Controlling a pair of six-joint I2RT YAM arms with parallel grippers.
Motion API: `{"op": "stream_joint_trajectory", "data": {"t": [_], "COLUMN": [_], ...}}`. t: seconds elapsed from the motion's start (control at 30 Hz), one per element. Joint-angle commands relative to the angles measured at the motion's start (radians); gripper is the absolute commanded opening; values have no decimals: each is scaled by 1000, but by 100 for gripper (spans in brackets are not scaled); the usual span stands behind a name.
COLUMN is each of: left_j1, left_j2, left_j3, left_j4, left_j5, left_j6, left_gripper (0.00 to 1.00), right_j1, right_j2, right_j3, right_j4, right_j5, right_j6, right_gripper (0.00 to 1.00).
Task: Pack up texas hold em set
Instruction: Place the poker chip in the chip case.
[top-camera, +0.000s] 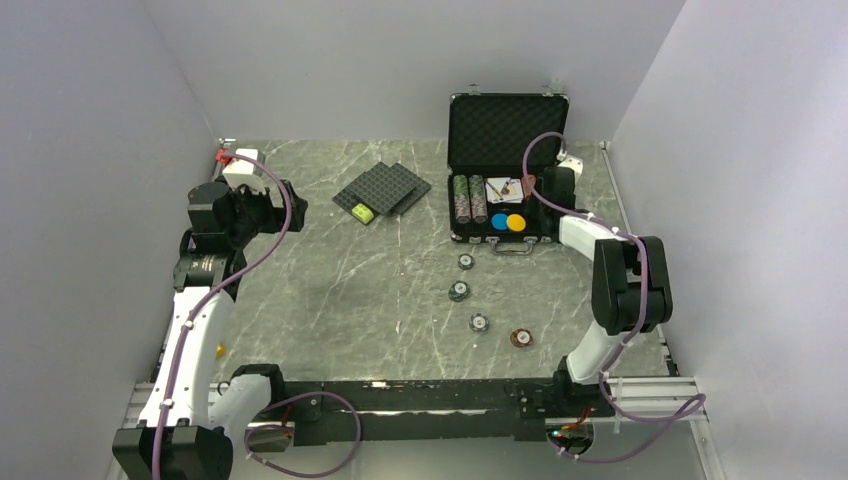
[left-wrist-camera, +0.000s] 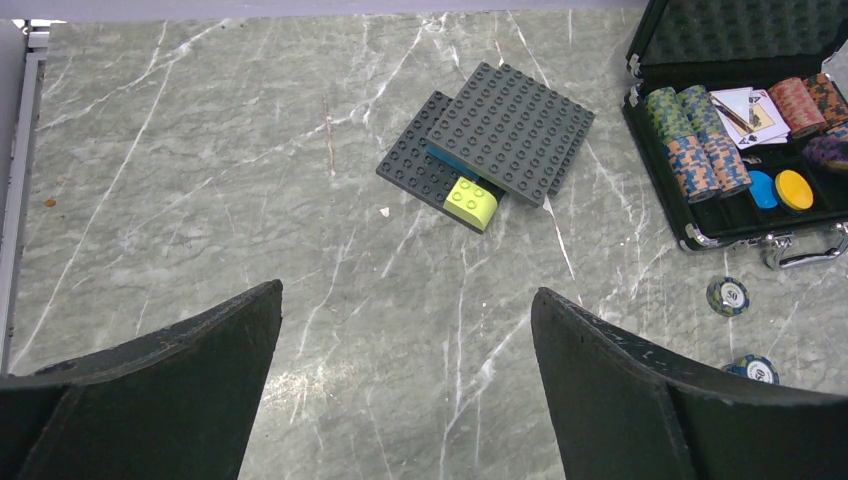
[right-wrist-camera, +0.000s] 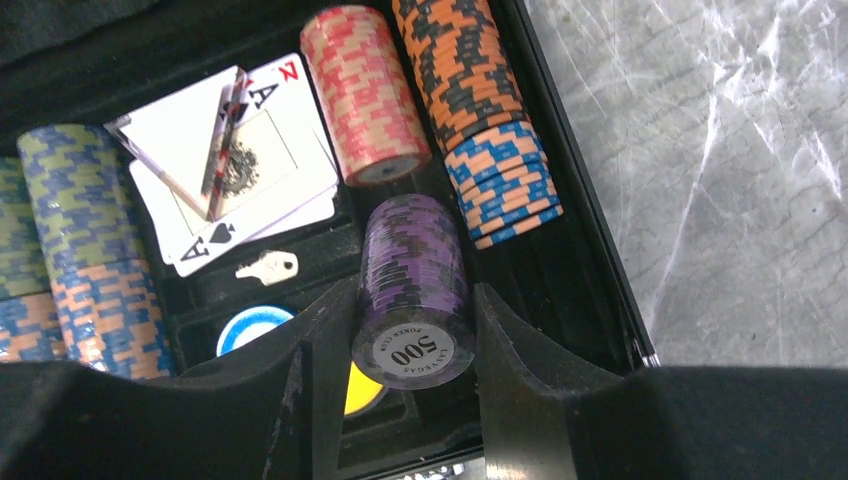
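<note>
Your right gripper (right-wrist-camera: 410, 310) is clamped on one purple chip stack (right-wrist-camera: 412, 262) in the briefcase (top-camera: 508, 120); your left gripper (left-wrist-camera: 407, 295) hangs spread, empty. Four loose chips (top-camera: 466, 261) (top-camera: 458, 291) (top-camera: 480, 322) (top-camera: 521, 338) on table (top-camera: 330, 290).

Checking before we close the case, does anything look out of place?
Four loose chips lie on the table in front of the open case, outside it. Inside, the cards sit fanned and askew. The right gripper holds a purple chip stack.
</note>
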Motion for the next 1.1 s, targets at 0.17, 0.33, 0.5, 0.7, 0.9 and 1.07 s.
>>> {"op": "stream_joint_trajectory", "data": {"t": [0.17, 0.33, 0.5, 0.7, 0.9, 1.07], "left_j1": [-5, -5, -5, -4, -4, -5], "left_j2": [-4, -7, -9, -13, -16, -17], "left_j3": [-1, -1, -3, -3, -3, -1], "left_j4": [22, 22, 23, 23, 22, 22], "left_j5": [2, 5, 6, 4, 4, 2], "left_j6": [-8, -11, -12, -12, -12, -11], "left_gripper": [98, 98, 98, 98, 98, 98], "right_j1": [-2, -2, -6, -42, -63, -63], "right_j2": [-131, -214, -225, -188, -143, -110], "right_j3": [40, 44, 48, 7, -5, -7], "right_j4": [-76, -201, -272, -245, -215, -201], "right_j5": [3, -9, -76, -180, -242, -267], "right_j6": [33, 41, 103, 213, 252, 258], "right_gripper": [73, 77, 80, 81, 81, 81]}}
